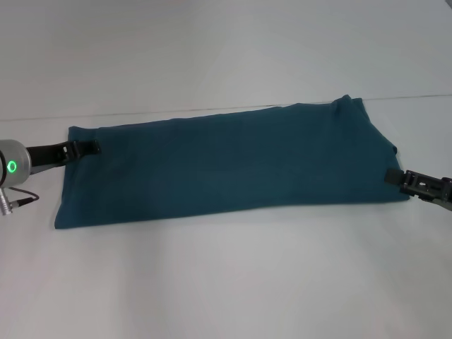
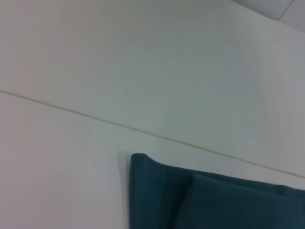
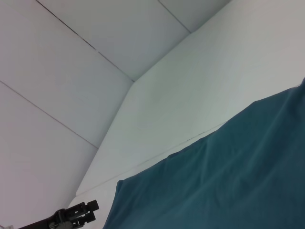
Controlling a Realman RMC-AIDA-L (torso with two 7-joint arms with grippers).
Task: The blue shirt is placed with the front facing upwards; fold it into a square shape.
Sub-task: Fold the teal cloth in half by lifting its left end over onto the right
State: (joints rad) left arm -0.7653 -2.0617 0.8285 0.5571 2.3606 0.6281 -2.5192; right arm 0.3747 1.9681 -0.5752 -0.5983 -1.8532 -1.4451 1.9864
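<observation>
The blue shirt (image 1: 219, 166) lies as a long band on the worktop (image 1: 226, 282) between the open left pincer (image 1: 83, 149) and the right pincer (image 1: 397, 178), whose grip I cannot tell; each should probably pinch all layers evenly before folding end to end.

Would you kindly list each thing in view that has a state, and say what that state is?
blue shirt: lying flat on the table, folded into a long band, no lettering showing, not yet square.
left hand: low at the shirt's left end, tips at the cloth's edge.
right hand: low at the shirt's right end, tips at the cloth's edge.
table: white, bearing the shirt.
</observation>
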